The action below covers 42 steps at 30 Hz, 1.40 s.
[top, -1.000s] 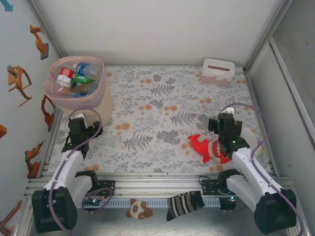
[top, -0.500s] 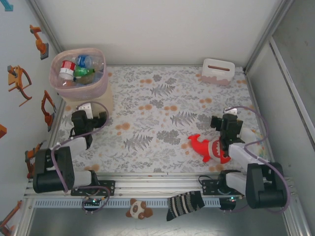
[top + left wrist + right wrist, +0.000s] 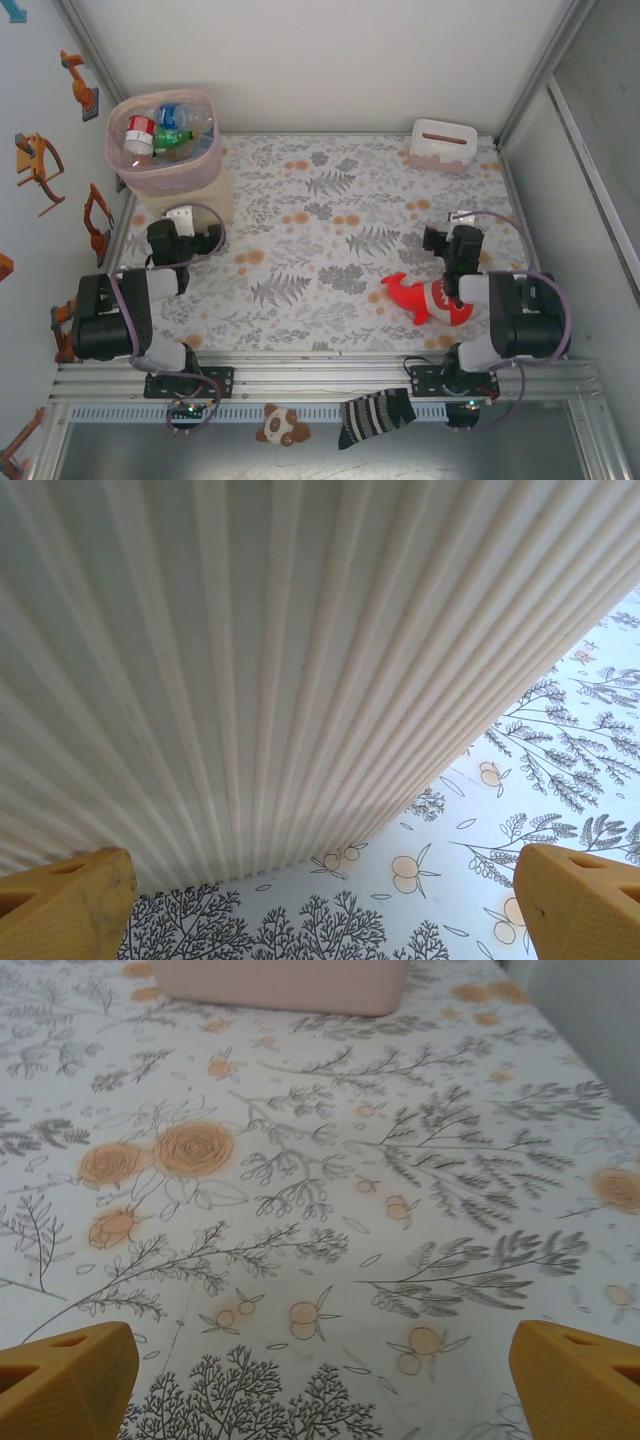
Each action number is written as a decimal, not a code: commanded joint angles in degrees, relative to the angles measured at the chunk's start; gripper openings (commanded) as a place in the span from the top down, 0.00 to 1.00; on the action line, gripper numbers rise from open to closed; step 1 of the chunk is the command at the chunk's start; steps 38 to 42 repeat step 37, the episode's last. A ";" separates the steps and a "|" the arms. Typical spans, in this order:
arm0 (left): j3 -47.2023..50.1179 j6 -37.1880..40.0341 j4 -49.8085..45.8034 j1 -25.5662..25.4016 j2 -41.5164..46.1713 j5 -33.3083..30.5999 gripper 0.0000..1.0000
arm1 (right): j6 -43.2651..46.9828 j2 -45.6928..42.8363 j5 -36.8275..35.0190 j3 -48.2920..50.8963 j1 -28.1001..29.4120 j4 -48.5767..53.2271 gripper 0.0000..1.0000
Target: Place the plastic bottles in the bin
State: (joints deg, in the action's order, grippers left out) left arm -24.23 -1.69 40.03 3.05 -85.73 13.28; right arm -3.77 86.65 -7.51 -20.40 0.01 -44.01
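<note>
The pink bin (image 3: 205,172) stands at the far left of the table with several plastic bottles (image 3: 160,135) lying inside it. Its ribbed wall (image 3: 250,660) rises close in front of my left wrist camera. My left gripper (image 3: 182,228) sits low just in front of the bin, open, its yellow fingertips (image 3: 65,905) wide apart with nothing between them. My right gripper (image 3: 448,240) rests low on the right side, also open and empty, its yellow fingertips (image 3: 580,1380) spread over the patterned cloth.
A red shark plush (image 3: 428,300) lies beside the right arm. A small white slotted box (image 3: 441,144) stands at the far right, its pink base (image 3: 280,982) ahead of the right wrist. A striped sock (image 3: 375,415) and a small plush (image 3: 282,426) lie off the table's front edge.
Both arms have moved slightly farther from their bases, and the right one has lowered. The bin has shifted slightly back at the far left. Both grippers stay empty.
</note>
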 commanded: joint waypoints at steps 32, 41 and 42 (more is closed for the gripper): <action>2.49 1.75 10.84 -1.06 -2.55 0.30 0.03 | 0.99 1.59 3.21 -1.48 -0.96 -5.74 0.01; 2.41 1.72 10.92 -1.03 -2.51 0.34 0.03 | 0.24 1.74 3.18 -2.00 -1.29 -5.16 0.01; 2.41 1.72 10.92 -1.03 -2.51 0.34 0.03 | 0.24 1.74 3.18 -2.00 -1.29 -5.16 0.01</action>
